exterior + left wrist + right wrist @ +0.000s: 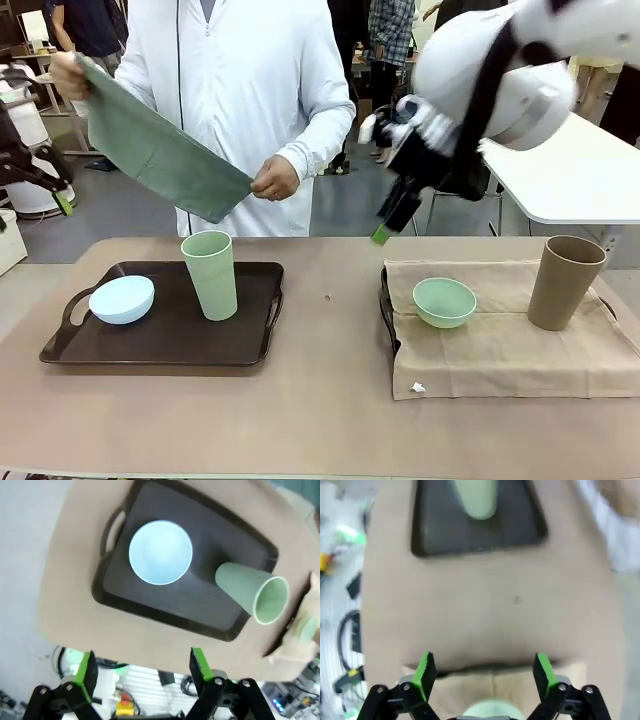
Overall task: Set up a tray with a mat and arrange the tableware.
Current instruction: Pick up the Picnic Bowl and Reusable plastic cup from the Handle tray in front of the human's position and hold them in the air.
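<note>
Now the green mat (160, 155) hangs slanted from a person's raised hand (70, 75) down to the lower hand (275, 180), behind the dark tray (170, 345), where an upright pale green cup (210, 273) and a blue bowl (122, 299), mouths up, occupy its floor, while the left gripper (142, 655) and the right gripper (483, 662) both gape wide, empty.

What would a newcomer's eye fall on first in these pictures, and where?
The person in a white jacket at the far side, holding up a green cloth mat. At left, a dark brown tray carries a light blue bowl and pale green cup; at right, the big white right arm hangs its open gripper above a beige cloth mat.
</note>
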`<state>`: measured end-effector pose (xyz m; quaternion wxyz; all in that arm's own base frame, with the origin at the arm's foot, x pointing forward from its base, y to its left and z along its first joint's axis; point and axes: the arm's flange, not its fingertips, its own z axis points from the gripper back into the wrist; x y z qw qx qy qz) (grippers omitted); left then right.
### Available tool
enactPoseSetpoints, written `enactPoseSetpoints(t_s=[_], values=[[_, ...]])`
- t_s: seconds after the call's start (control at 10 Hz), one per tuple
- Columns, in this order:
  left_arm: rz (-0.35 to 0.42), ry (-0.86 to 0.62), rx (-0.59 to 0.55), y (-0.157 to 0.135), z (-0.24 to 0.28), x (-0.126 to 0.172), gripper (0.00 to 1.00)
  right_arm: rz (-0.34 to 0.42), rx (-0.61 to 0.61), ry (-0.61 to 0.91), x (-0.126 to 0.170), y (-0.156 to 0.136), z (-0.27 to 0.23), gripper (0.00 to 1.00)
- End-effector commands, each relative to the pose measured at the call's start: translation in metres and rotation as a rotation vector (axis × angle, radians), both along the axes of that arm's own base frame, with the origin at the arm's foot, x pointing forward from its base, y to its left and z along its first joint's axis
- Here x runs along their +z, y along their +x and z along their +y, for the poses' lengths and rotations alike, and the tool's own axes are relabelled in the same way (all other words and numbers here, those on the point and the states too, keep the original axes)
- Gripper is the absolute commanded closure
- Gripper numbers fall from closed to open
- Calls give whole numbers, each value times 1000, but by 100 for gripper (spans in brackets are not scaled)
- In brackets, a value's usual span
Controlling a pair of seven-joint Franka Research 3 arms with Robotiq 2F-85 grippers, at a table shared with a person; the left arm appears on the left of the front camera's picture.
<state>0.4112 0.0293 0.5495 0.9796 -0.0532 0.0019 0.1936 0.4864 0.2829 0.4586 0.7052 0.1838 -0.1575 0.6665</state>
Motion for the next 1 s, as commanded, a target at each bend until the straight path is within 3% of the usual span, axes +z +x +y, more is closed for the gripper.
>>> enactPoseSetpoints(t_s=[0.0,0.1,0.2,0.3,0.4,0.7,0.8,0.9], values=[[59,-35,20,24,-1,1,6,-8,330,67,-18,22,49,0],[74,-57,8,35,0,-10,6,30,417,144,-28,21,70,0],[80,-71,-12,44,-1,-25,6,65,430,239,-37,21,80,0],[64,-93,-6,48,-2,-34,6,90,341,306,-38,21,80,0],[78,-32,-8,36,0,-27,6,-6,395,144,-39,5,92,0],[78,-32,-8,36,0,-27,6,-6,395,144,-39,5,92,0],[79,-45,-7,42,0,-31,6,8,414,187,-40,13,95,0],[75,-65,-55,49,3,-41,6,10,389,362,-55,27,97,0]])
